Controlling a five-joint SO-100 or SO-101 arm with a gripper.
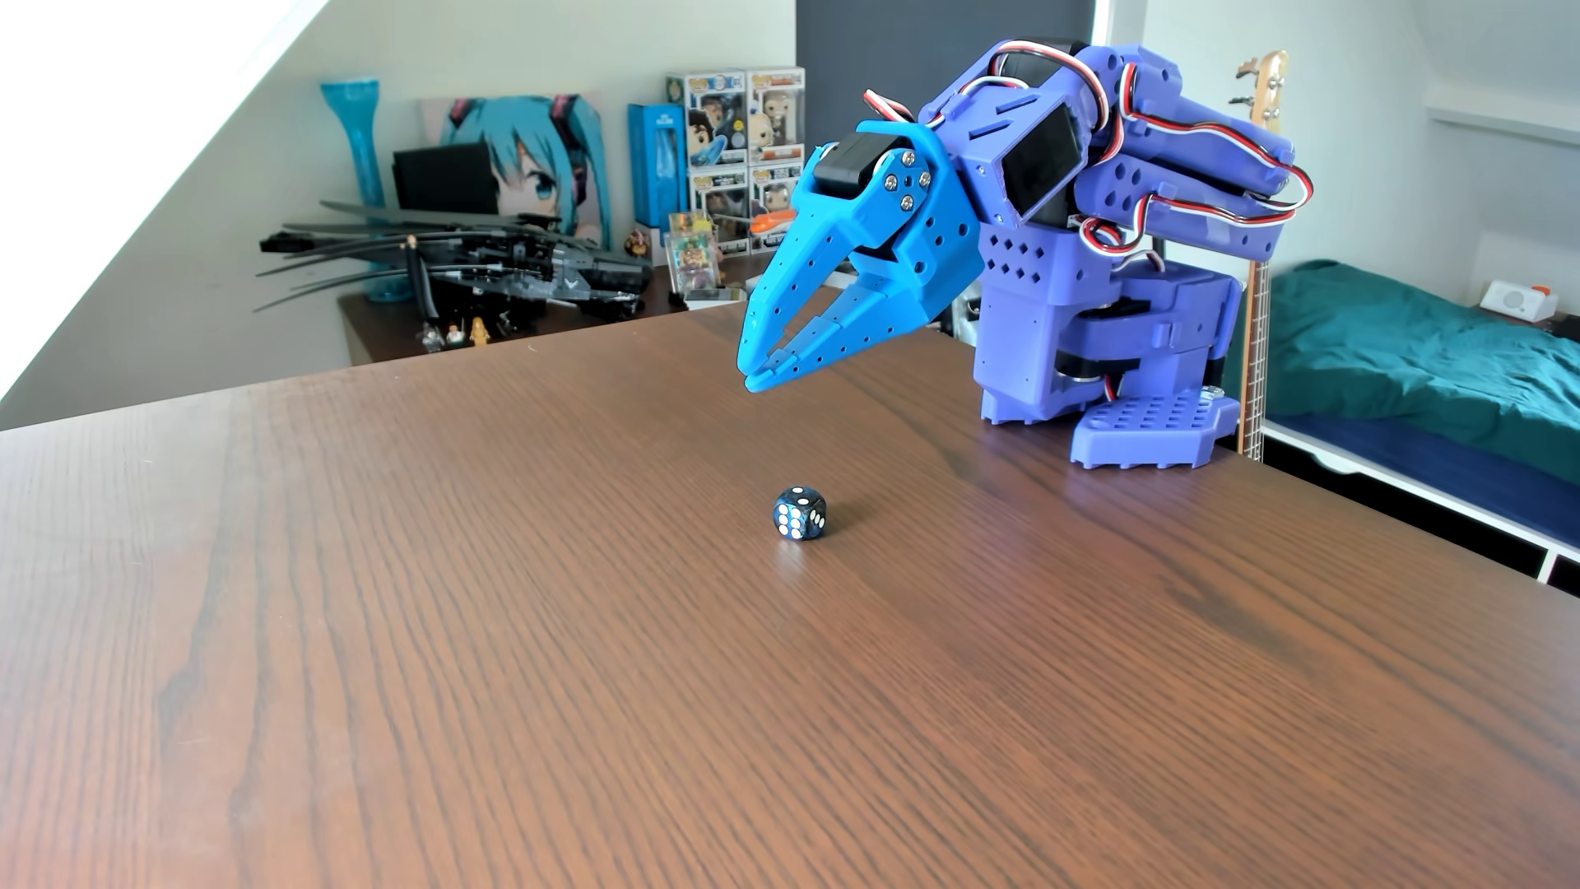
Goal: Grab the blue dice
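Observation:
The blue dice [799, 513] is a small dark marbled cube with white pips, resting alone on the brown wooden table [427, 641] near its middle. My gripper [756, 373] has bright blue jaws, hangs above the table and points down to the left. Its fingertips meet, so it is shut with nothing held. The dice lies apart from it, nearer the camera and slightly to the right of the tips. The purple arm [1111, 171] is folded back over its base [1146, 427] at the right rear of the table.
The table's far edge runs just behind the gripper. Beyond it a low shelf holds a dark model aircraft [479, 265], boxed figures [744, 145] and a blue vase [359, 154]. A bed [1411, 359] and a guitar neck [1257, 256] stand past the right edge.

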